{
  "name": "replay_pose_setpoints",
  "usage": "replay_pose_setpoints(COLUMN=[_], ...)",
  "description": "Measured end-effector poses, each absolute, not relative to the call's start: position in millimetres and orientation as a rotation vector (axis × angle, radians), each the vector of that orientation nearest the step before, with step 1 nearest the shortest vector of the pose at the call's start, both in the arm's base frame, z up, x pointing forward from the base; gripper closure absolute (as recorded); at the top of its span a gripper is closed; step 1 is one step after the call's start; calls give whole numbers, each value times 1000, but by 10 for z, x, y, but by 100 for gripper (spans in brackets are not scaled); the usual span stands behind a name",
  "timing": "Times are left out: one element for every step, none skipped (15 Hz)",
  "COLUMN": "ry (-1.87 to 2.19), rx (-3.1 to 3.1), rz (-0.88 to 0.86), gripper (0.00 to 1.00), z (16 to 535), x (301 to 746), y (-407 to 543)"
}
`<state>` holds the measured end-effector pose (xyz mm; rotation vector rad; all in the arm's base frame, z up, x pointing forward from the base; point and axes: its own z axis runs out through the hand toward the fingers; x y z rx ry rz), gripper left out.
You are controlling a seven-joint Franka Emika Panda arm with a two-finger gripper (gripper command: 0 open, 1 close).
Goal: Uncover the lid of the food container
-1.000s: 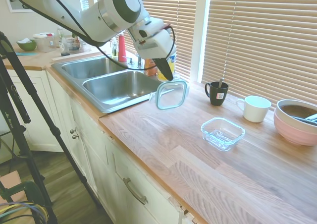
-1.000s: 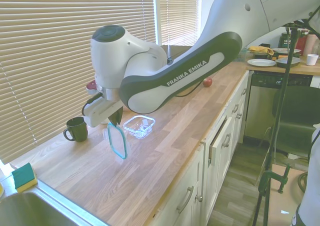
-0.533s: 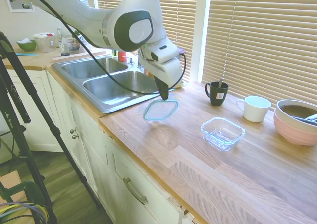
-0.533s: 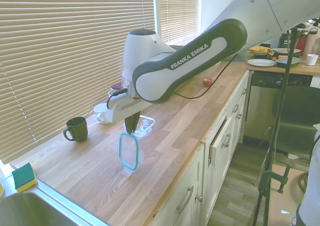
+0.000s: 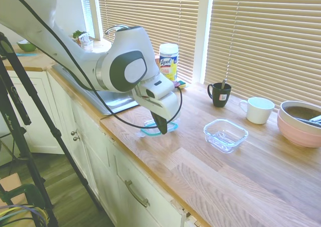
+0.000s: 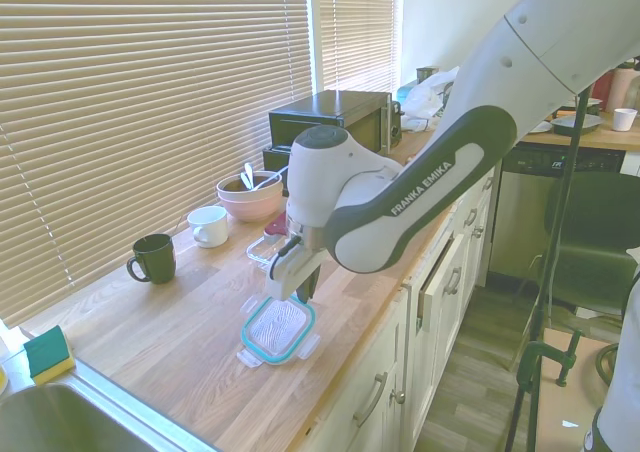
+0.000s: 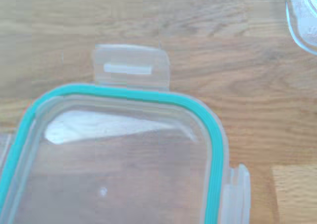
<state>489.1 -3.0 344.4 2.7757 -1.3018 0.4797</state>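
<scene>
Just above a wooden kitchen counter [image 5: 241, 172], one clear lid [image 6: 278, 330] with a teal rim is seen held by the gripper near the front edge, its snap tabs spread out. One white robot arm [image 6: 420, 177] is bent low over it, and the words "FRANKA EMIKA" can be read along its dark side panel. The gripper [image 6: 300, 294] is placed at the far edge of the lid; its dark fingers [image 5: 162, 125] are pointed straight down at the rim, and they are closed on the lid. In the wrist view, one corner of the lid [image 7: 124, 154] is shown close up, with two clear tabs visible.

One open glass food container [image 5: 225, 135] is set apart from the lid, further along the counter, with nothing seen inside it. Two mugs are counted by the window blinds [image 5: 261, 36]: one dark mug [image 5: 219, 94] with a small red mark that is too small to be read, and one white mug [image 5: 258, 110]. One pink bowl [image 5: 300, 123] with a grey bowl nested in it is seen beyond them. One canister [image 5: 168, 61] labelled "Lysol" is stood by the window, one sponge [image 6: 43, 353] is laid beside the sink [image 6: 60, 422], and one microwave [image 6: 330, 122] is placed at the far end.
</scene>
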Motion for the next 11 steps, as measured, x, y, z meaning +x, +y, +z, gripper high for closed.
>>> replay_pose_setpoints(ry=[-1301, -1300, -1301, -1300, -1298, -1297, -1297, -1299, -1300, -1300, -1305], rx=[2774, 2774, 2774, 2773, 2771, 2770, 2768, 2767, 2766, 2766, 2767], rz=[472, 468, 469, 472, 475, 476, 477, 477, 477, 479, 484], gripper=[0, 0, 0, 0, 0, 0, 0, 0, 0, 0, 0], z=[3400, 3371, 3362, 3363, 3363, 3363, 3363, 3363, 3363, 3368, 3385], x=[4895, 4899, 4901, 4902, 4902, 4902, 4902, 4902, 4902, 4904, 4911], y=[-35, -37, -36, -36, -38, -42, -51, -59, -66, -66, -66])
